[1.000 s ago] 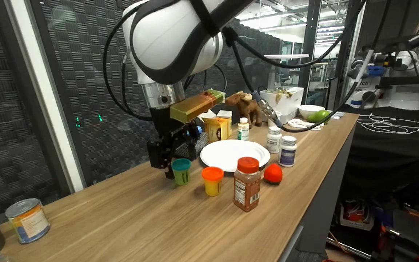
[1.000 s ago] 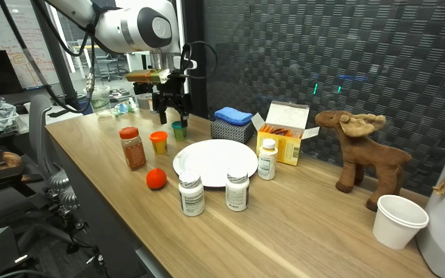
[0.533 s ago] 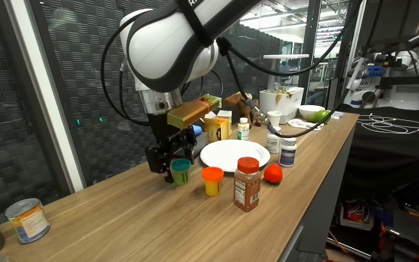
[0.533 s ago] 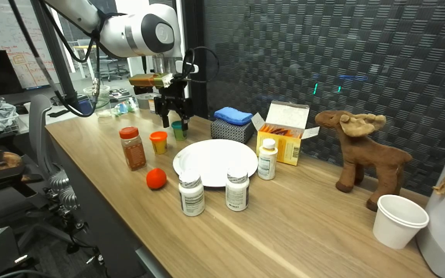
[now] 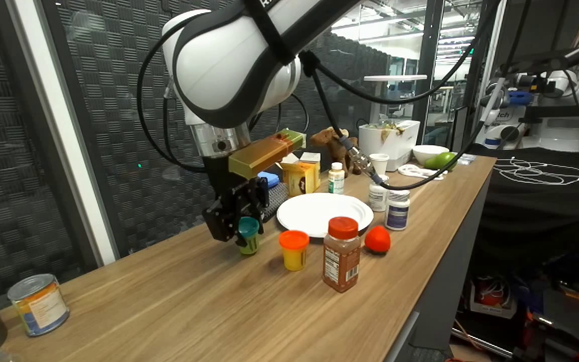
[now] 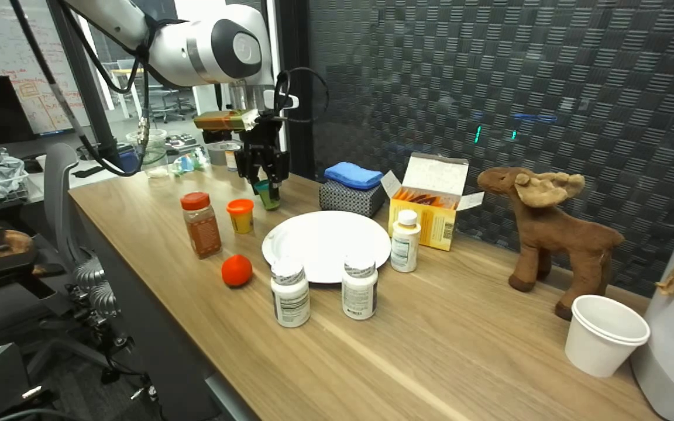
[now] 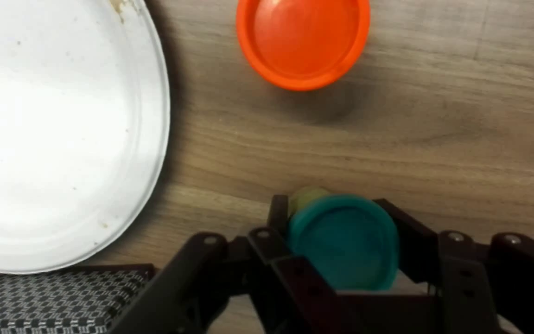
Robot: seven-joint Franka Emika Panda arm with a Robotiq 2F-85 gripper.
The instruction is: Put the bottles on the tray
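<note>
"So, left to right in an exterior view: what does the gripper [image 5: 251, 236] have?"

"The green container [image 5: 250, 240], teal lid uppermost. Jaws are closed in on both its sides; it tilts between them. Cannot tell if its base touches the table [image 5: 169, 286]."

"Step in hand, and how to do it?"

"Judged: firming the grasp before the lift. The tilt hints at a hold high on the body, near the lid, so the base may swing. Let the jaws seat fully, rise slowly, watch for slip, and level the base before travelling."

"Next to the right?"

"The orange-lidded container [image 5: 294, 251], upright on the table, near but apart from the jaws. Advise going straight up past its lid before any sideways move; a low, tilted base could knock it."

"Then the plate [image 5: 319, 213]?"

"Right of both containers; that is the target. Lower until the base sits flat, then release. Best placed just inside the rim, since more bottles need room."

"Which ones?"

"The slim white-capped bottle [image 5: 336, 180], behind the plate; red-capped spice bottle [image 5: 341, 255], in front; white bottle [image 5: 377, 197] and, furthest right, purple-labelled bottle [image 5: 397, 212], both beside the plate. All upright, all off it; no bottle is placed yet."
</note>
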